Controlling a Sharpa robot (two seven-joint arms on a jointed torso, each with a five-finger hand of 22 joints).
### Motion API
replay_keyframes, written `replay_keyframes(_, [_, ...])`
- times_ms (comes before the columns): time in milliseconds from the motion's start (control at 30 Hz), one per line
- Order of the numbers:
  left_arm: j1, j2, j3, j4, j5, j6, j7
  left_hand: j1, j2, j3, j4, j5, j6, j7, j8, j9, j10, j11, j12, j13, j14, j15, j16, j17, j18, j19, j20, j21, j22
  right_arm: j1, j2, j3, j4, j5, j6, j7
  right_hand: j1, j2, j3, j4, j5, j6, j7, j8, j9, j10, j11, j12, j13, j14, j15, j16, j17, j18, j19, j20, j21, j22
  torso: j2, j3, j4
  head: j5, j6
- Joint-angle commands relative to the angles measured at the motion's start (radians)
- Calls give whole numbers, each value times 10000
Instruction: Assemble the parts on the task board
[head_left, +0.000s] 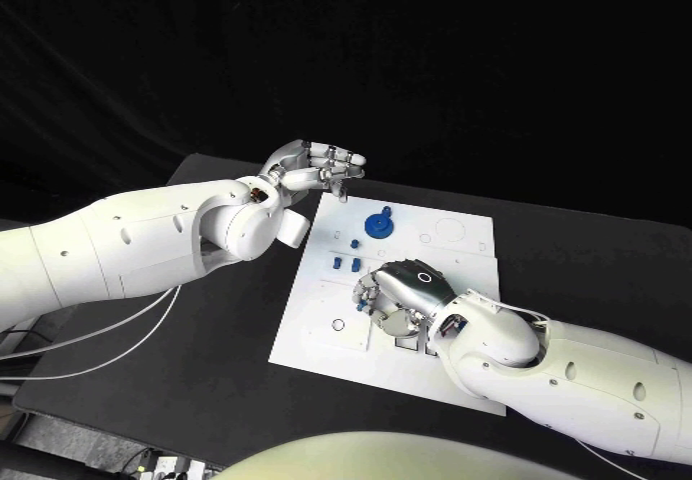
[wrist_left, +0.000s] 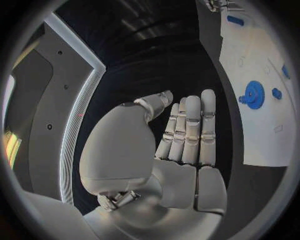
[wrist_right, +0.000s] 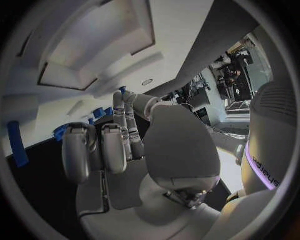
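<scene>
The white task board (head_left: 464, 248) lies mid-table. A blue gear (head_left: 379, 224) stands near its far edge, and the left wrist view shows this gear (wrist_left: 253, 94) too. Small blue pegs (head_left: 346, 264) stand just nearer on the board. My right hand (head_left: 405, 297) hovers low over the board's middle with its fingers curled and pointing left. In the right wrist view its thumb and a finger meet on a small blue part (wrist_right: 121, 90). My left hand (head_left: 316, 166) is raised off the board's far left corner. Its fingers (wrist_left: 190, 130) lie side by side and hold nothing.
The black table (head_left: 216, 320) surrounds the board. White cables (head_left: 101, 340) trail under my left arm at the table's left side. More small blue parts (wrist_left: 277, 93) sit by the gear. Recesses and holes (head_left: 450, 232) mark the board's far right part.
</scene>
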Motion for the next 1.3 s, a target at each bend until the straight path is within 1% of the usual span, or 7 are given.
replay_keyframes(33, [10,19,8,13,-28,157,27,-13,6,-84,-2,42,-67,-12,-32,-12,-90,13,38,14,-61,-25,38,-15,136,-48,38,-56,-17,-13,13,-6,-2,-10,194,93,-80,16,-47,-3,26,67,16,39,16,-3,-30,-41,-15,450,-59,-36,-11,-136,416,-55,9,1995,4,-1,-1,8,-5])
replay_keyframes(633, [12,29,8,22,-31,157,15,-13,6,-84,-2,42,-67,-12,-32,-12,-90,13,38,14,-61,-25,38,-15,136,-48,38,-56,-17,-14,274,-61,-330,-85,718,-88,-161,3,-107,-6,10,22,27,12,18,-27,-16,-83,-24,439,-51,-57,-59,-115,373,-53,-83,1955,4,0,4,-4,2])
replay_keyframes(700, [13,28,8,23,-32,155,13,-13,6,-84,-2,42,-67,-12,-32,-12,-90,13,38,14,-61,-25,38,-15,136,-48,38,-56,-17,-14,297,-69,-362,-86,771,-97,-208,-13,-137,-3,6,-20,36,-16,11,-57,-4,-115,-33,434,-43,-66,-79,-110,363,-49,-106,1946,3,0,0,-1,-2])
replay_keyframes(767, [13,26,8,23,-32,156,11,-13,6,-84,-2,42,-67,-12,-32,-12,-90,13,38,14,-61,-25,38,-15,136,-48,38,-56,-17,-14,307,-74,-377,-82,789,-97,-410,-104,-220,74,72,-259,124,-172,-50,-289,91,-278,-95,432,28,-65,-82,-95,323,-11,-191,1909,3,0,-2,0,-5])
replay_keyframes(1133, [13,12,8,23,-32,178,-9,-13,6,-84,-2,42,-67,-12,-32,-12,-90,13,38,14,-61,-25,38,-15,136,-48,38,-56,-17,-14,199,-86,-315,-95,147,-180,-771,-387,-431,207,270,-567,289,-412,-153,-701,282,-616,-250,390,186,-124,-230,-7,142,125,-597,1728,-2,5,-5,-6,14])
replay_keyframes(1200, [13,6,8,22,-32,179,-12,-13,6,-84,-2,42,-67,-12,-32,-12,-90,13,38,14,-61,-25,38,-15,136,-48,38,-56,-17,-14,131,-86,-251,-89,-43,-198,-821,-519,-461,211,284,-912,377,-640,-249,-1004,377,-773,-342,370,267,-146,-270,41,39,182,-825,1623,1,7,0,-9,23])
replay_keyframes(1300, [13,-4,8,22,-32,181,-16,-13,6,-84,-2,42,-67,-12,-32,-12,-90,13,38,14,-61,-25,38,-15,136,-48,38,-56,-17,-12,-21,-83,-108,-47,-284,-209,-848,-606,-502,208,274,-1108,326,-783,-306,-1111,387,-796,-384,358,281,-157,-301,61,5,221,-912,1584,3,9,1,-11,27])
